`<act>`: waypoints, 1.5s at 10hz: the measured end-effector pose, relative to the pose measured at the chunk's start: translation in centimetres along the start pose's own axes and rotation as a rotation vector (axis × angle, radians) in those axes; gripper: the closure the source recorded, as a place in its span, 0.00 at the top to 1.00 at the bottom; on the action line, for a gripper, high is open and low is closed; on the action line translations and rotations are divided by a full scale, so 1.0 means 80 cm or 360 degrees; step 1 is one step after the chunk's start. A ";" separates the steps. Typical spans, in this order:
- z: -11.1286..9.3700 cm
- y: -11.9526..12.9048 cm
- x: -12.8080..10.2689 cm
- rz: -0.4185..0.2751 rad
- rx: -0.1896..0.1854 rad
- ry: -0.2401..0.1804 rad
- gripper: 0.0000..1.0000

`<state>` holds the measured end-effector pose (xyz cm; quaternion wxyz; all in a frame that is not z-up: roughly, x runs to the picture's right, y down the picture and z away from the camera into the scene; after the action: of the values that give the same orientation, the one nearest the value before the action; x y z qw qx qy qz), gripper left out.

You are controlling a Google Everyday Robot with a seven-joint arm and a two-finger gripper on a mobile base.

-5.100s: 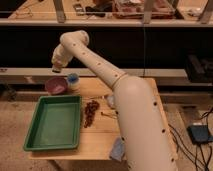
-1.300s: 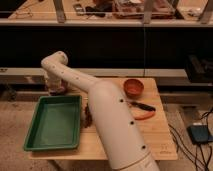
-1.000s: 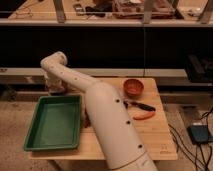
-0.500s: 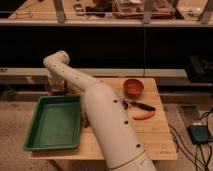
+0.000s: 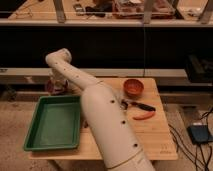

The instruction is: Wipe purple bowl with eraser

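Note:
The purple bowl [image 5: 51, 89] stands at the table's back left corner, just behind the green tray. My arm reaches from the bottom of the camera view up to a bend above that corner, then drops down. My gripper [image 5: 58, 84] hangs right over the bowl, at or inside its rim, and is shut. It covers most of the bowl. The eraser is hidden; I cannot tell whether it is in the gripper.
A green tray [image 5: 55, 124] fills the table's left front. An orange-red bowl [image 5: 133, 87] stands at the back right, with a black-handled tool [image 5: 141, 105] and a red-orange curved item [image 5: 143, 116] in front of it. Dark shelving runs behind the table.
Five seconds ago my gripper hung higher above the bowl. It has since come down toward the bowl, and in the last second it has only moved slightly.

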<state>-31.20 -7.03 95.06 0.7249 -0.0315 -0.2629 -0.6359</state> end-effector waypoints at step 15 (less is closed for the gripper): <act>0.000 -0.056 -0.033 -0.0211 0.0068 -0.0044 0.00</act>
<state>-35.51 -5.52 92.64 0.6779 -0.0073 -0.2881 -0.6763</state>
